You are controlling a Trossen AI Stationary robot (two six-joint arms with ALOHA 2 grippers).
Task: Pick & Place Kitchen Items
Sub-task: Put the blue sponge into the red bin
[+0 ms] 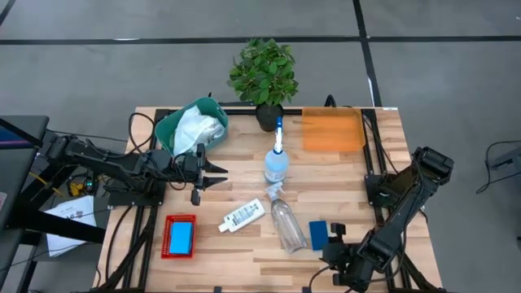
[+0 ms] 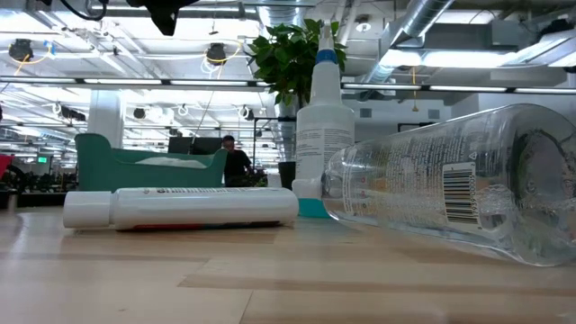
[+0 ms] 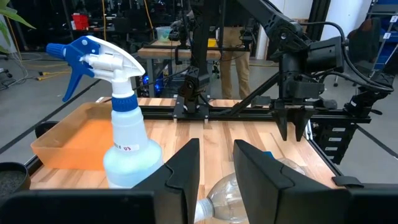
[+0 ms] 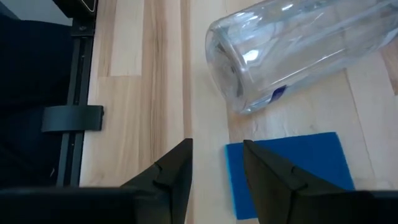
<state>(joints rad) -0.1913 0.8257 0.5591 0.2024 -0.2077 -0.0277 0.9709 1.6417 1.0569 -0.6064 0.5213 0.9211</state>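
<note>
Left gripper (image 1: 218, 173) sits mid-left of the overhead frame, fingers narrowly apart, empty. Right gripper (image 1: 333, 238) at lower right, narrowly parted beside the blue sponge (image 1: 318, 233), holding nothing.

The left gripper (image 1: 218, 173) is held above the table's left-middle, fingers parted; the right gripper (image 1: 333, 236) is lowered near the front edge, fingers parted.

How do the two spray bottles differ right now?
The spray bottle with the blue trigger head stands upright mid-table; the clear spray bottle lies on its side nearer the front edge. The upright one looks milky pale blue, and the lying one see-through with a barcode label. The lying one's base sits next to the blue sponge; the upright one stands apart from it. Both are plastic, and neither is held.
</note>
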